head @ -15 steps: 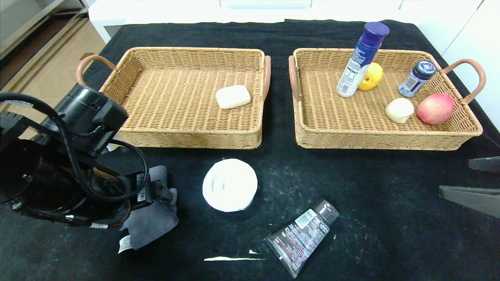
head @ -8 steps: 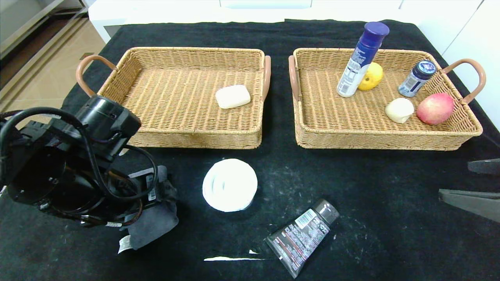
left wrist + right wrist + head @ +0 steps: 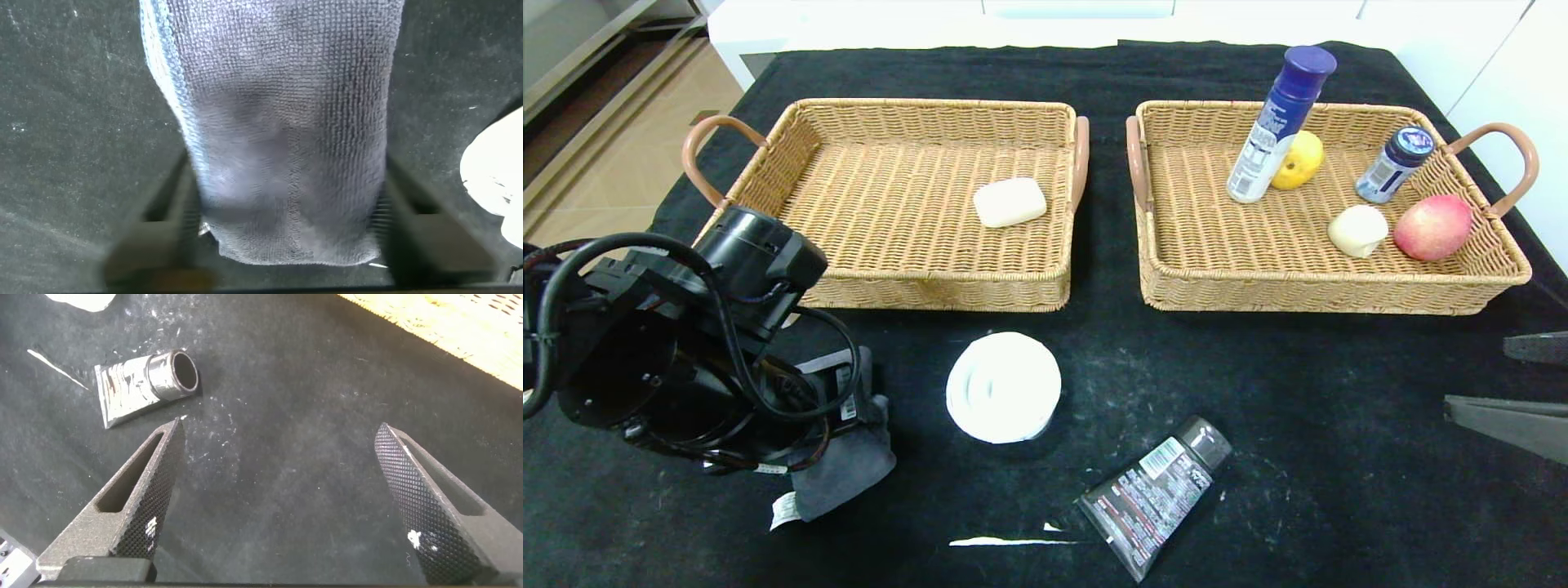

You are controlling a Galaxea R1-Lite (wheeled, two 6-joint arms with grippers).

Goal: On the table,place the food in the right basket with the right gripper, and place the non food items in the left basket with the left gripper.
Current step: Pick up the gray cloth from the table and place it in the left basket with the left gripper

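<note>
Near your bench's (image 3: 1307, 425) front-left edge, the left tool (image 3: 286, 224) straddles the folded grey cloth (image 3: 278, 122), fingers either side, grip uncertain. The right tool (image 3: 282, 498) hangs wide at the right edge. Beyond, the cream soap bar (image 3: 1009, 202) lies in the left woven wicker basket (image 3: 898, 282).

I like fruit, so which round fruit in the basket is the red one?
The red one is the apple by the right basket's right handle. The other fruit, the yellow pear, sits farther back beside the tall white bottle.
</note>
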